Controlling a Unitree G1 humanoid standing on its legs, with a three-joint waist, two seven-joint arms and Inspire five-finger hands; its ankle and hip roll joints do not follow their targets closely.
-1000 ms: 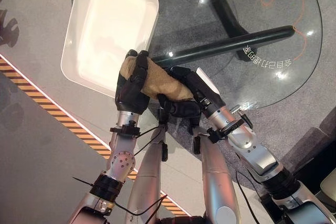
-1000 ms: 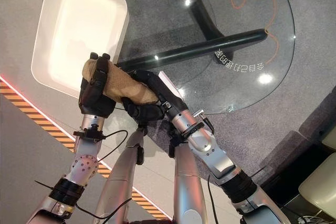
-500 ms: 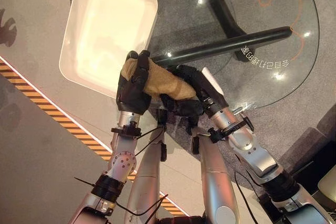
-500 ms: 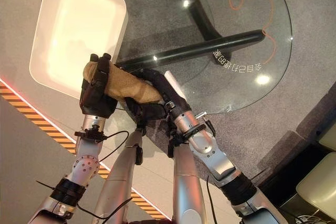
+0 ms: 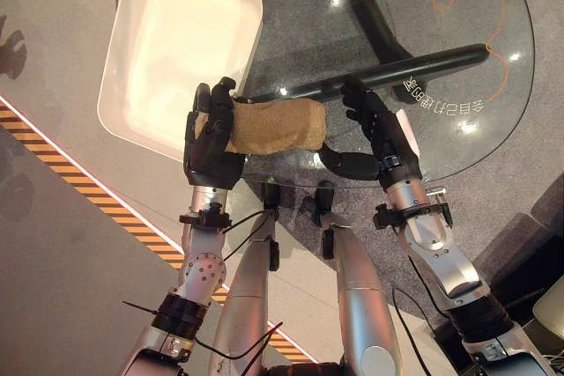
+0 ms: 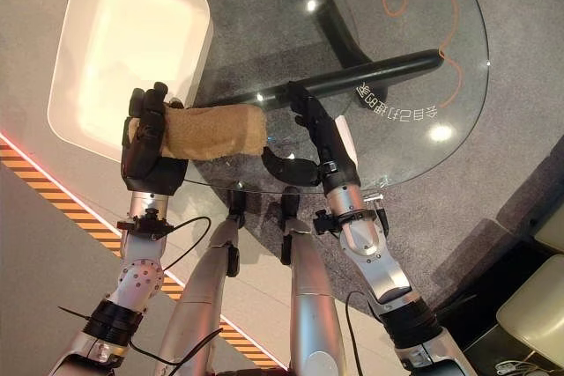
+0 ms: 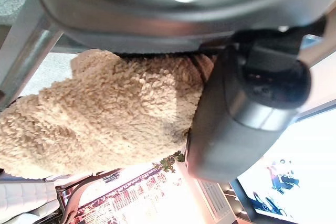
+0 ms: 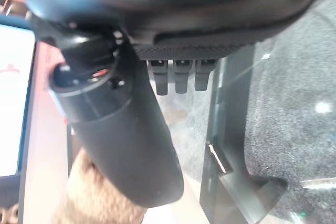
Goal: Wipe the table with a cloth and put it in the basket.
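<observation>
One hand carries the load: our left hand (image 5: 211,134) is curled round the cloth (image 5: 273,126), beside the white basket (image 5: 181,46). Our right hand (image 5: 374,134) hangs slack-fingered (holding nothing). Next, we judge: move over the basket, release.

Tan fleecy cloth (image 5: 271,126) stretched beside white basket (image 5: 132,94).

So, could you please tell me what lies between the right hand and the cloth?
Bare glass table in the left eye view; the right hand is apart from the cloth.
</observation>
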